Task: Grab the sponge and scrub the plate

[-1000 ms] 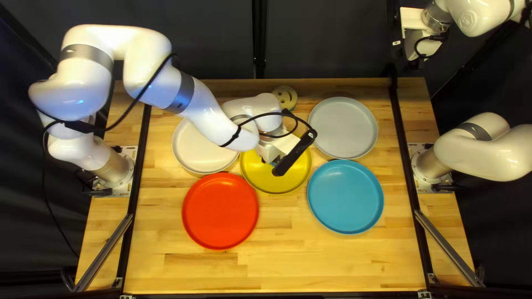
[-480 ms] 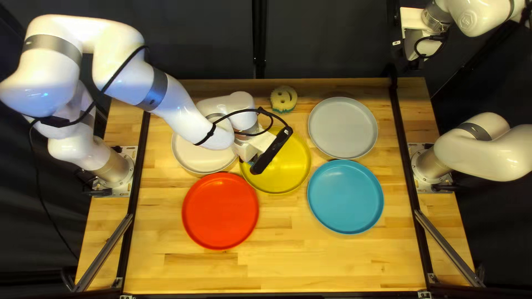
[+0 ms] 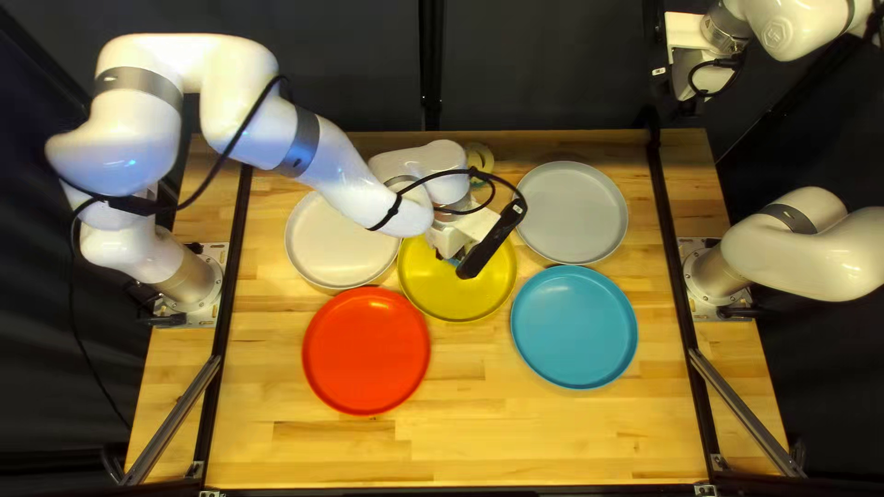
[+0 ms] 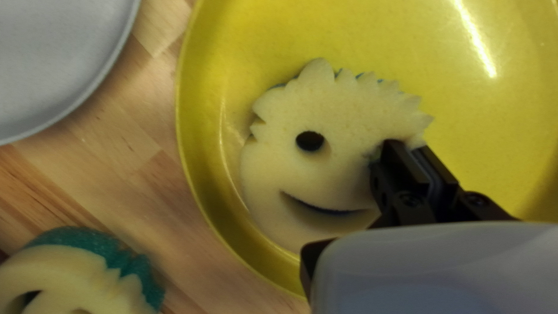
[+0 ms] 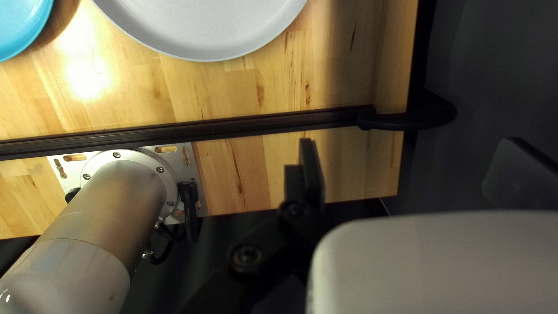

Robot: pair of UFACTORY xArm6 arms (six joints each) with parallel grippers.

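- Edges: pale wood tabletop (image 3: pixel 552 442), black rail (image 3: pixel 232 276) L side of top left view, 2nd rail (image 3: pixel 677 267) R side.
- Room: wide band of wood along bottom of view, below plates; wood strip also betw. round red plate (image 3: pixel 366 350) (lower left of ctr) and round blue plate (image 3: pixel 574 327) (right of ctr).
- Tight spots: round yellow plate (image 3: pixel 460 299) at ctr, rim close to red plate and to round off-white plate (image 3: pixel 331 248) (upper left). Round grey plate (image 3: pixel 571 212) upper right, just beside yellow one.
- Task obj.: round cream smiley sponge, blue underside (image 4: pixel 343 116), in yellow plate, face up, nr inner wall; contact w/ plate floor can't be confirmed.
- L gripper (image 3: pixel 451 256): closed on sponge, pinching its edge at the eye; most of sponge extends to one side of fingers.
- R gripper (image 3: pixel 695 78): upper right of view, fingers spread wide, nothing held; well apart from sponge.
- Also: cream-and-green sponge (image 4: pixel 64 279) on wood, top ctr of top left view, partly hidden by L arm (image 3: pixel 350 184).
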